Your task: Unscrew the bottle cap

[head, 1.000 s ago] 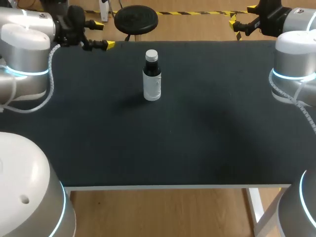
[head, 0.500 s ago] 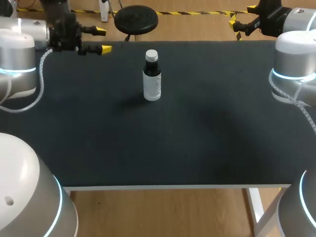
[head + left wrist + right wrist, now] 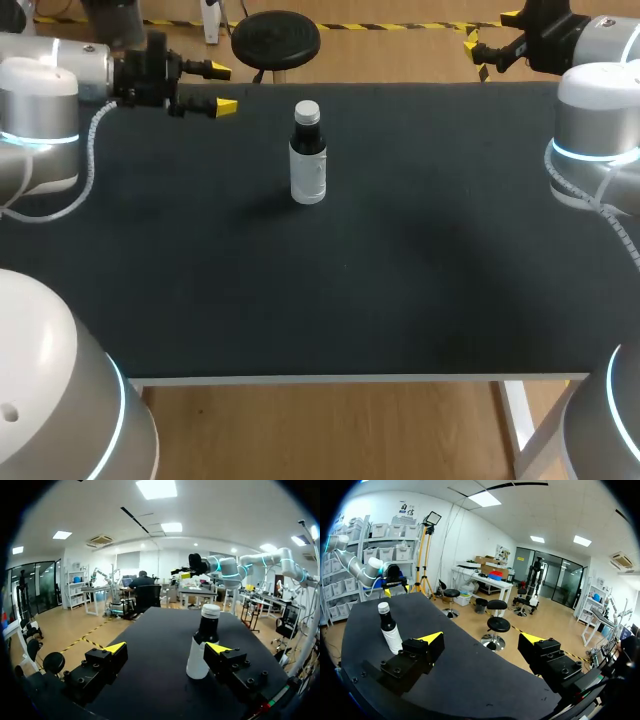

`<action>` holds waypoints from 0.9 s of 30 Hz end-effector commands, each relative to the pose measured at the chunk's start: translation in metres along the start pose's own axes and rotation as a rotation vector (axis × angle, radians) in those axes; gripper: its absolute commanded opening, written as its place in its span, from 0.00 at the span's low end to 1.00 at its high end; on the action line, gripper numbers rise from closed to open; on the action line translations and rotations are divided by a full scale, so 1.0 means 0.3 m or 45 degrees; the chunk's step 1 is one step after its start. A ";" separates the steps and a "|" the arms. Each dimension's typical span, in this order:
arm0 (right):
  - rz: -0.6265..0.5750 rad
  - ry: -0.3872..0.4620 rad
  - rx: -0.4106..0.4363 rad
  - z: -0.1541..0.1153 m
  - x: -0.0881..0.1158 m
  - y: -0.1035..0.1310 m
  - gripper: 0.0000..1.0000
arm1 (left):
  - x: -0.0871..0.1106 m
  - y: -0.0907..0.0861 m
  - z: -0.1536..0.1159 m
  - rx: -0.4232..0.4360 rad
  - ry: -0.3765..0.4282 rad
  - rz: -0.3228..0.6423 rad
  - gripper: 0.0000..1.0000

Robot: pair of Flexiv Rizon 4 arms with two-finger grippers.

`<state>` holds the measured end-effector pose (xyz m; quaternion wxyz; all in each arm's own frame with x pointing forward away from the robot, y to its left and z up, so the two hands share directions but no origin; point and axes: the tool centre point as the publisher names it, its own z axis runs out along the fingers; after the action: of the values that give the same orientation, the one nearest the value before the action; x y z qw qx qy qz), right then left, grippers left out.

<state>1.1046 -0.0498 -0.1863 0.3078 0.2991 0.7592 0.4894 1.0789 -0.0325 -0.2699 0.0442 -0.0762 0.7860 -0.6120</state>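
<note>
A small bottle (image 3: 307,165) with a dark neck, a white label and a white cap (image 3: 307,110) stands upright on the black table (image 3: 380,280), towards its far side. My left gripper (image 3: 222,88) hovers open to the bottle's left, fingers pointing at it, a short gap away. In the left wrist view the bottle (image 3: 202,645) stands ahead of the open gripper (image 3: 167,648), close to one fingertip. My right gripper (image 3: 478,55) hangs open at the far right edge. From the right wrist the bottle (image 3: 390,630) shows well off to one side of that gripper (image 3: 481,638).
The table's front edge (image 3: 320,378) runs across the near side. My two arm bases (image 3: 595,130) stand at the table's left and right sides. Only the bottle stands on the black surface.
My left arm has swung at the table's far left, and its gripper now sits slightly nearer the bottle. The bottle and the right arm have not moved.
</note>
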 end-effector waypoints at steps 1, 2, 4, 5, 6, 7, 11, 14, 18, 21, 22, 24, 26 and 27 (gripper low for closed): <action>0.000 0.000 0.001 -0.001 0.000 0.001 1.00 | -0.014 0.000 0.014 -0.076 -0.043 -0.048 1.00; 0.000 0.000 0.001 -0.001 0.000 0.001 1.00 | -0.014 0.000 0.014 -0.076 -0.043 -0.048 1.00; 0.000 0.000 0.001 -0.001 0.000 0.001 1.00 | -0.014 0.000 0.014 -0.076 -0.043 -0.048 1.00; 0.000 0.000 0.001 -0.001 0.000 0.001 1.00 | -0.014 0.000 0.014 -0.076 -0.043 -0.048 1.00; 0.000 0.000 0.001 -0.001 0.000 0.001 1.00 | -0.014 0.000 0.014 -0.076 -0.043 -0.048 1.00; 0.000 0.000 0.001 -0.001 0.000 0.001 1.00 | -0.014 0.000 0.014 -0.076 -0.043 -0.048 1.00; 0.000 0.000 0.001 -0.001 0.000 0.001 1.00 | -0.014 0.000 0.014 -0.076 -0.043 -0.048 1.00; 0.000 0.000 0.001 -0.001 0.000 0.001 1.00 | -0.014 0.000 0.014 -0.076 -0.043 -0.048 1.00; 0.000 0.000 0.001 -0.001 0.000 0.001 1.00 | -0.014 0.000 0.014 -0.076 -0.043 -0.048 1.00; 0.000 0.000 0.001 -0.001 0.000 0.001 1.00 | -0.010 -0.003 0.035 -0.089 -0.006 -0.017 1.00; 0.000 0.000 0.001 -0.001 0.000 0.001 1.00 | -0.007 -0.001 0.043 -0.066 0.033 0.000 1.00; 0.000 0.000 0.001 -0.001 0.000 0.001 1.00 | 0.001 0.005 0.055 -0.043 0.079 0.031 1.00; 0.000 0.000 0.001 -0.001 0.000 0.001 1.00 | 0.011 0.007 0.067 -0.025 0.137 0.073 1.00; 0.000 0.000 0.001 -0.001 0.000 0.001 1.00 | 0.017 0.010 0.076 -0.020 0.167 0.092 1.00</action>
<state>1.1046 -0.0499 -0.1863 0.3078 0.2992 0.7591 0.4893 1.0663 -0.0550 -0.2691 0.0357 -0.0345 0.7991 -0.5992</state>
